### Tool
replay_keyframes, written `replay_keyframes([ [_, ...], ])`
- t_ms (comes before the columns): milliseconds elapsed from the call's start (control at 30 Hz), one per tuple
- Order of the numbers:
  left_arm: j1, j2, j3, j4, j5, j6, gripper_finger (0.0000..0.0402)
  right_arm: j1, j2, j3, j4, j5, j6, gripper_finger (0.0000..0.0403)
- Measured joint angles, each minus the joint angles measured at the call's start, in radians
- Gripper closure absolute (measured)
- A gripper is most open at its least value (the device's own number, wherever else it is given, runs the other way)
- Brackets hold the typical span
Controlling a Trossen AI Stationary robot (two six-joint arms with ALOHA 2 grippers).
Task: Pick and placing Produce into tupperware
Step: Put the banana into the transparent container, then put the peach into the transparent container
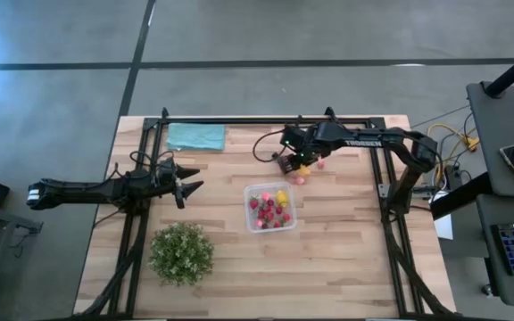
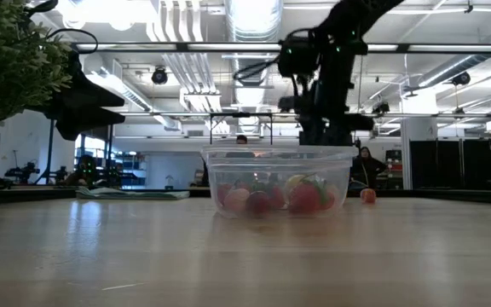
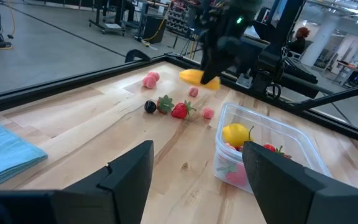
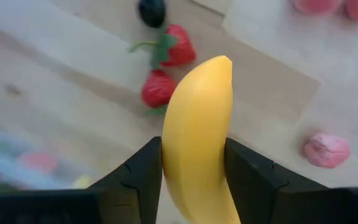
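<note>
You're right in the middle of the banana pick here. Your right gripper (image 4: 194, 171) is clamping its two dark fingers on either side of the yellow banana (image 4: 197, 137), and in the left wrist view that banana (image 3: 199, 77) is looking lifted off the wood, hanging under the arm just beyond the loose fruit. So the grab seems done and you're heading into the carry.

The clear tupperware (image 1: 270, 207) is sitting mid-table, near the pick spot on the side toward the green plant (image 1: 182, 252). It's already holding a bunch of red and pink pieces plus a lemon (image 3: 235, 134). A couple of red strawberries (image 4: 168, 68), a dark berry (image 4: 151, 10) and some pink pieces (image 4: 327, 150) are lying on the table under your gripper, not yet collected.

Next move as I'm reading it: you're needing to swing the banana over the tub opening, then let go low. The banana is looking long next to that container, so lining it up along the diagonal is probably helping it settle inside rather than perching on the rim.

Your left gripper (image 3: 194, 171) is waiting over by the table's left edge, fingers spread apart and holding nothing.
</note>
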Motion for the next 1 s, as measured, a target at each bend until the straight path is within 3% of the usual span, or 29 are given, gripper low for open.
replay_keyframes([
  [167, 0.0, 0.0, 0.0, 0.0, 0.0, 0.0, 0.0169, 0.092, -0.001, 0.113, -0.074, -0.12, -0.025, 0.0254],
  [333, 0.0, 0.0, 0.0, 0.0, 0.0, 0.0, 0.0169, 0.207, 0.006, 0.197, 0.005, -0.209, 0.065, 0.0254],
  [600, 0.0, -0.002, 0.0, 0.0, 0.0, 0.0, 0.0169, 0.303, 0.1, 0.215, 0.048, -0.22, 0.189, 0.0244],
  [1000, 0.0, 0.0, 0.0, 0.0, 0.0, 0.0, 0.0169, 0.299, 0.134, 0.262, -0.012, -0.1, 0.167, 0.0155],
])
